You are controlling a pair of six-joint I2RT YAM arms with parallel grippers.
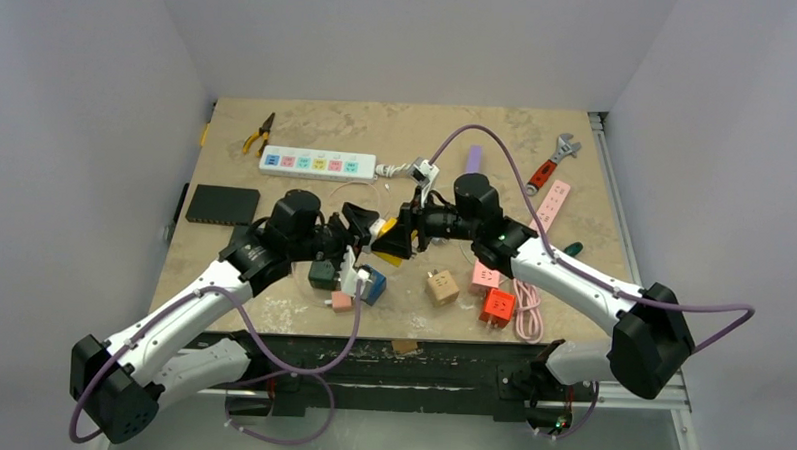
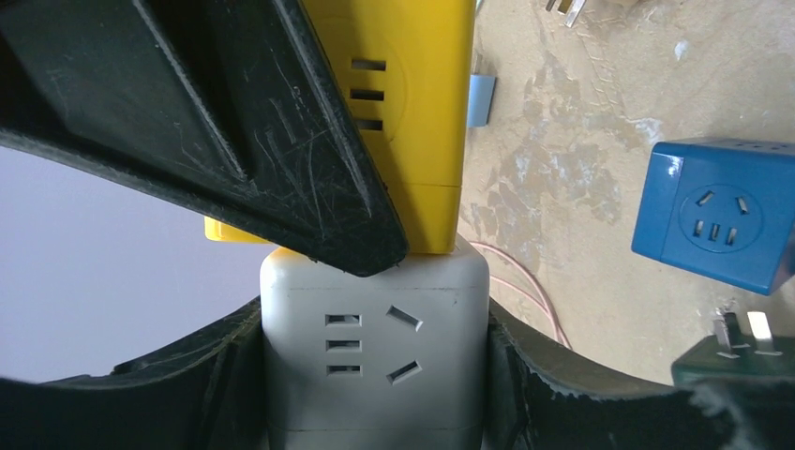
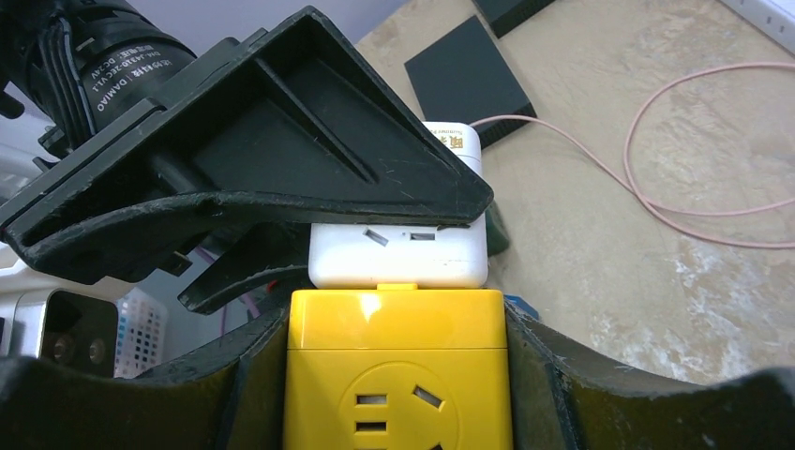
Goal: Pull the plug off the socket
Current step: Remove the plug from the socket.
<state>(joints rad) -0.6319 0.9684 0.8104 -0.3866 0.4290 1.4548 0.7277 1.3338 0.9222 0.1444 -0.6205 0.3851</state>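
Wrist cams show what the top cam can't: L gripper (image 2: 375, 398) clamped on white plastic cube socket (image 2: 375, 314), R gripper (image 3: 398, 398) clamped on yellow plastic cube plug (image 3: 398, 328). The two cubes are butted together near middle of beige desk (image 1: 428, 126). Prongs hidden; top cam shows slivers only.

My left end effector (image 2: 375, 394) is scuffed black. It holds a white socket cube (image 2: 375, 319), joined to a yellow socket cube (image 2: 412, 122). Nearby: a glossy blue cube (image 2: 722, 225), a dark green cube (image 2: 741, 361), a pink cable (image 2: 525, 281). The table (image 2: 581, 141) is mottled beige.
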